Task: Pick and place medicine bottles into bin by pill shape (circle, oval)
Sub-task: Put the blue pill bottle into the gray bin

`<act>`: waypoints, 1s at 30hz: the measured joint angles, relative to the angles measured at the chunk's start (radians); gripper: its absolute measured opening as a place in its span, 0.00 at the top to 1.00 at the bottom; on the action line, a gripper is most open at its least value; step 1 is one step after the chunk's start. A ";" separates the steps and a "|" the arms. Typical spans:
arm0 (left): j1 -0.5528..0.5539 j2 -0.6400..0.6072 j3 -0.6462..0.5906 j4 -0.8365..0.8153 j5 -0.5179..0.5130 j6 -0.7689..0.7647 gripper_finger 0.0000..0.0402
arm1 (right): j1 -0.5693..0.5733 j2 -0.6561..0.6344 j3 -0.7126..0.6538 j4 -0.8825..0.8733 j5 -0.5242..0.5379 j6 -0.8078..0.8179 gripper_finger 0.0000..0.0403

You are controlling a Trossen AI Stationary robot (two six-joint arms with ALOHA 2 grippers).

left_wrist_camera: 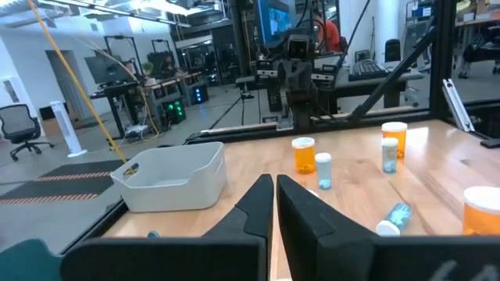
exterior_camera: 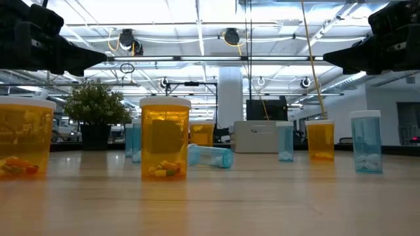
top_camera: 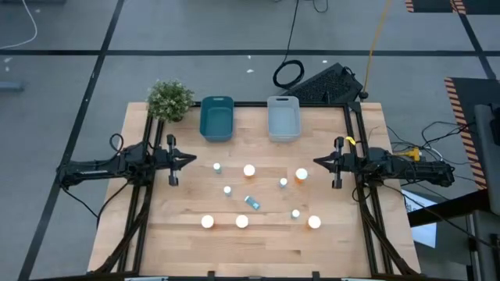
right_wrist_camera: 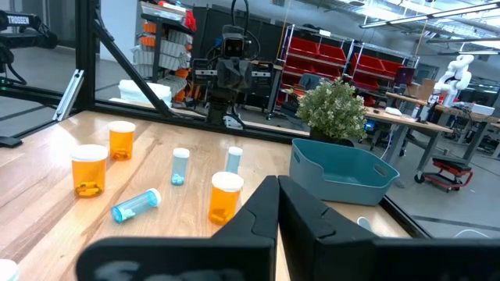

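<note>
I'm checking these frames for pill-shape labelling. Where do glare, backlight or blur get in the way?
High view: the white caps of the amber bottles blow out to glowing dots, no pills visible. Low view: bright ceiling lights backlight the scene, yet pills show in the near amber bottle; the tipped blue bottle looks soft. Left wrist view: the gripper is a dark silhouette.

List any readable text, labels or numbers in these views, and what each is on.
"TROSSEN", partly legible, on dark equipment at the room's edge in the right wrist view.
Medicine bottles: no readable label in any view.
Teal bin and grey bin: no markings visible.
</note>
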 joint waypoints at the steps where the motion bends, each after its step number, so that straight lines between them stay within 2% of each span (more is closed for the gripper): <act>1: 0.000 0.000 0.000 0.000 0.000 -0.018 0.94 | 0.000 0.000 0.000 0.000 0.000 0.000 1.00; 4: 0.000 0.000 0.000 0.012 0.007 -0.109 0.94 | 0.000 0.000 0.000 0.000 0.000 0.000 1.00; 8: 0.000 0.004 0.014 -0.008 0.057 -0.088 0.94 | 0.000 0.000 0.000 0.000 0.000 0.000 1.00; 14: 0.000 0.077 0.137 -0.119 0.058 -0.090 0.94 | 0.000 0.000 0.000 0.000 0.000 0.000 1.00; 23: 0.000 0.281 0.489 -0.340 0.051 -0.135 0.94 | 0.000 0.000 0.000 0.000 0.000 0.000 1.00; 30: 0.000 0.472 0.798 -0.516 0.029 -0.077 0.94 | 0.000 0.000 0.000 0.000 0.000 0.035 1.00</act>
